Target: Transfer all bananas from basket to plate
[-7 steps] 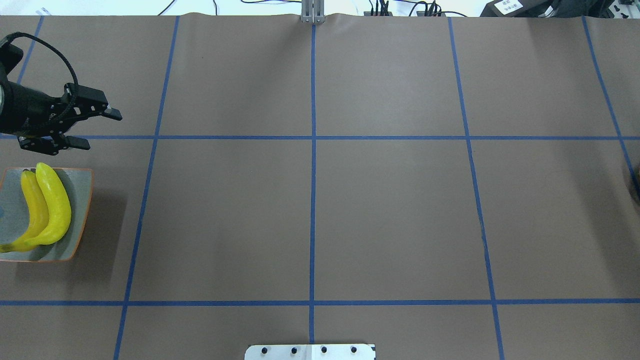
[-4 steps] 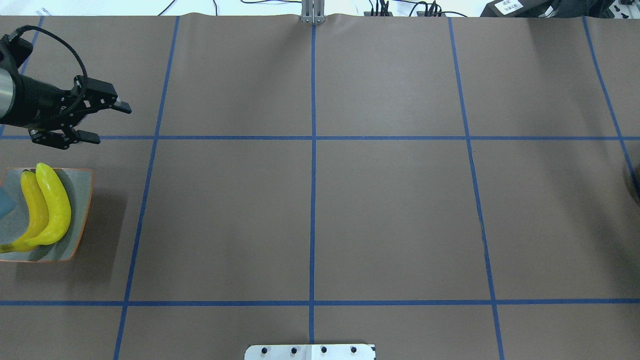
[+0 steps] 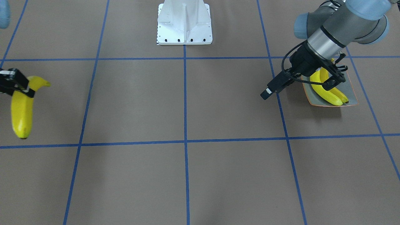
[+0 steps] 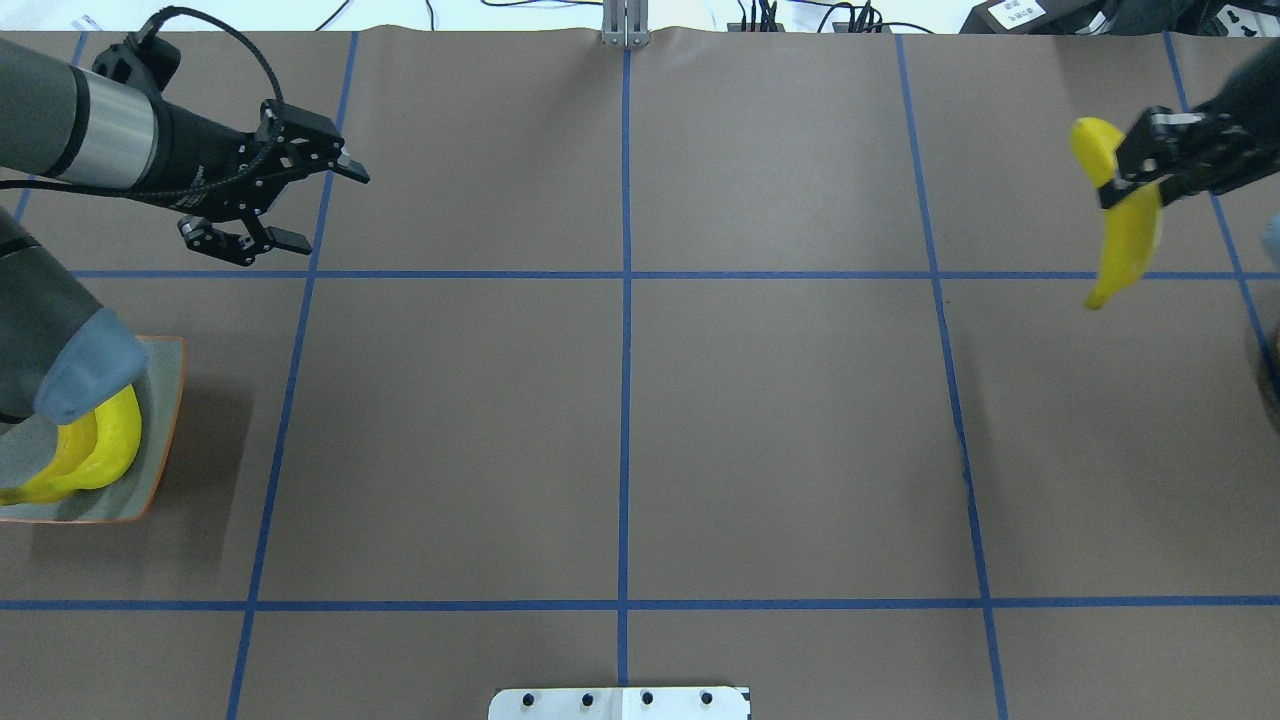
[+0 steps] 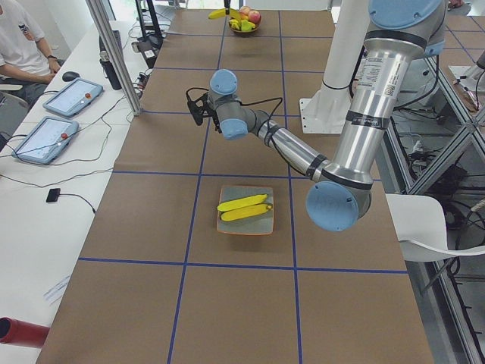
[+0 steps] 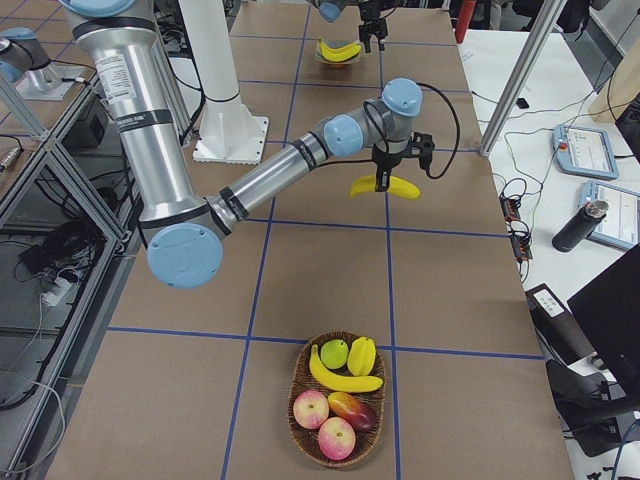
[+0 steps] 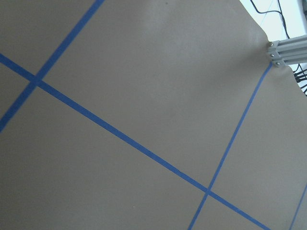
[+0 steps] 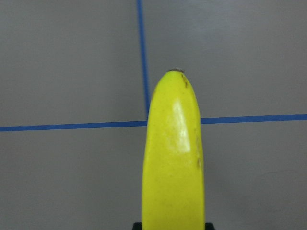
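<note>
Currently jaws of the right arm [image 6: 280,170] pinch a smooth yellow curved banana [image 4: 1132,230] near its stem, aloft, well apart from the square grey-green orange-rimmed plate [image 4: 160,420] holding two bananas [image 5: 242,203]. Jaws of the left arm [image 4: 100,140] hang spread; a handover across the brown surface [image 4: 780,420] seems next.

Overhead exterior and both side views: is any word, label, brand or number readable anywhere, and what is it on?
No text is readable.
White label on the black box beyond the table: print too small.
Sticker on the left arm: too small.
Sticker on the right arm: too small.
</note>
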Motion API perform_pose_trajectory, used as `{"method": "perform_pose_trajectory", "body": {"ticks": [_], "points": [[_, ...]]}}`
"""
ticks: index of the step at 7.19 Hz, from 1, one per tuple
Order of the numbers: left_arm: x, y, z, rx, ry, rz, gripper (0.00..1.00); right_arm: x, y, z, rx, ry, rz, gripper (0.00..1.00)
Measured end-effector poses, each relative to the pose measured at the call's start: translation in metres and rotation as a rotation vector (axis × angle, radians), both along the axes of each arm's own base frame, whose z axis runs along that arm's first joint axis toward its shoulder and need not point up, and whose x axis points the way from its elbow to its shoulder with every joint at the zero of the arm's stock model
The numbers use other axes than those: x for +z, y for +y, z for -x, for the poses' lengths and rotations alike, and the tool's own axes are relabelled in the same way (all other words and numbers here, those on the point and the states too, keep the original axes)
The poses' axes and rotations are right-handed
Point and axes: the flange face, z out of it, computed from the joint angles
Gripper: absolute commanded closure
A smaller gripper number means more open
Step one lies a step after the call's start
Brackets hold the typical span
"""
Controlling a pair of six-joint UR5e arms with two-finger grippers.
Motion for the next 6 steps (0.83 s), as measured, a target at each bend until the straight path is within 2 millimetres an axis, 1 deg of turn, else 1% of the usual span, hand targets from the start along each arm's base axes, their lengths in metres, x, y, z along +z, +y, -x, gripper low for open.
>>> {"method": "perform_pose_trajectory", "body": {"ticks": [1, 2, 3, 4, 5, 6], "points": [[-0.013, -0.002, -0.009, 0.006, 0.017, 0.004, 0.0, -0.037, 0.011, 0.049, -0.006, -0.055, 0.003, 1.0], [-0.023, -0.003, -0.018, 0.012, 0.03, 0.01, 0.0, -0.066, 0.021, 0.087, -0.007, -0.107, -0.008, 1.0], [-0.032, -0.002, -0.026, 0.02, 0.041, 0.017, 0.0, -0.089, 0.028, 0.115, -0.012, -0.148, -0.017, 1.0], [-0.043, 0.001, -0.037, 0.031, 0.058, 0.031, 0.0, -0.111, 0.035, 0.137, -0.024, -0.175, -0.034, 1.0], [-0.057, 0.004, -0.044, 0.038, 0.08, 0.044, 0.0, -0.128, 0.042, 0.153, -0.034, -0.196, -0.054, 1.0], [-0.071, 0.007, -0.05, 0.043, 0.103, 0.051, 0.0, -0.14, 0.047, 0.164, -0.039, -0.222, -0.064, 1.0]]}}
